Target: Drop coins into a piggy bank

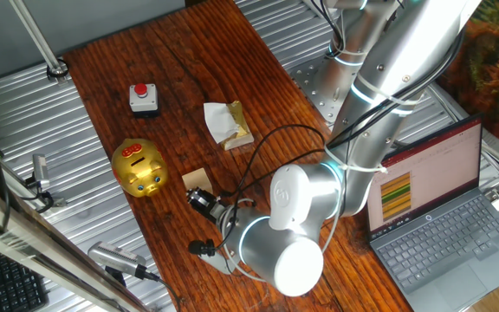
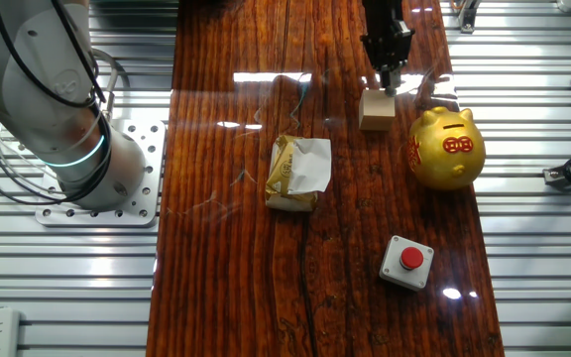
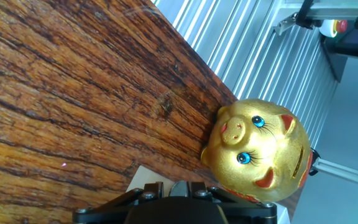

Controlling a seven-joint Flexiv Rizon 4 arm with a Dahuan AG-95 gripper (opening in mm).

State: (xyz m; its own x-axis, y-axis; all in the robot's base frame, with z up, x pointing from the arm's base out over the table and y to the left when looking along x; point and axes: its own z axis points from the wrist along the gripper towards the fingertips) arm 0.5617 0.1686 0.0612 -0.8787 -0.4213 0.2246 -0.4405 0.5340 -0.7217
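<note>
Hand view: piggy bank (image 3: 260,152) nr wooden cube (image 2: 376,110), claw (image 2: 389,77) above.

- A gold pig (image 3: 260,152) sits on a dark wooden table (image 3: 73,106), blue eyes and gold snout facing the camera.
- A coin slot shows on the side of the pig away from its snout.
- A pale block (image 3: 143,179) lies just beside the pig, its corner alone visible.
- The gripper's dark body fills the bottom edge below the pig; fingertips hidden.
</note>
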